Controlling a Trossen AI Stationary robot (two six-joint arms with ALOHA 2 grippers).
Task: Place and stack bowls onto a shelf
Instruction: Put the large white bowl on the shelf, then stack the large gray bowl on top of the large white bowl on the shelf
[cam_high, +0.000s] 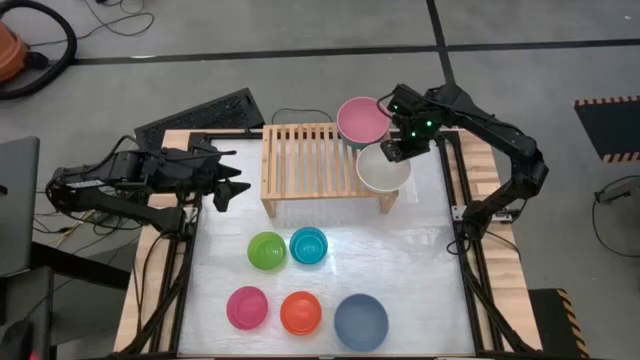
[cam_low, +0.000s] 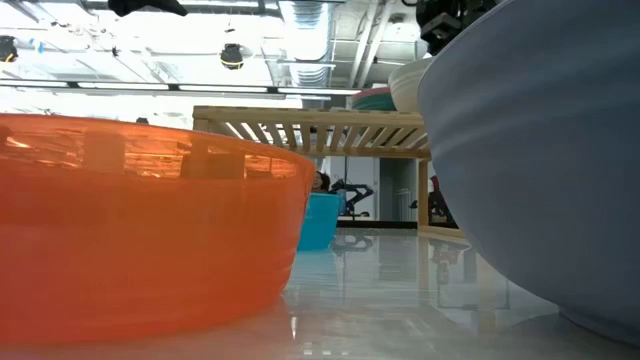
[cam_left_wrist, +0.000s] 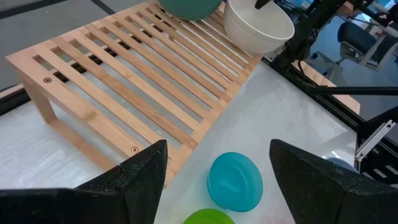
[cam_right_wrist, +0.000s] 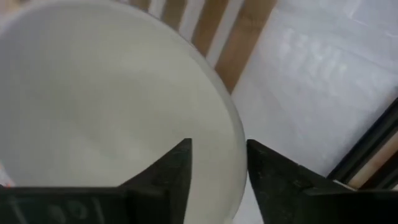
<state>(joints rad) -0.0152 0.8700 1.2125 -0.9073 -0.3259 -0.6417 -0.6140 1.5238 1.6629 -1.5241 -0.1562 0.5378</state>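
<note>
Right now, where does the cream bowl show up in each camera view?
High view: cream bowl at the shelf's right end, under the right gripper.
Low view: a pale sliver, top right, above the shelf.
Left wrist view: top centre, over the slats.
Right wrist view: fills the left and centre, rim between the fingers.
Shared landmark: the shelf.
</note>
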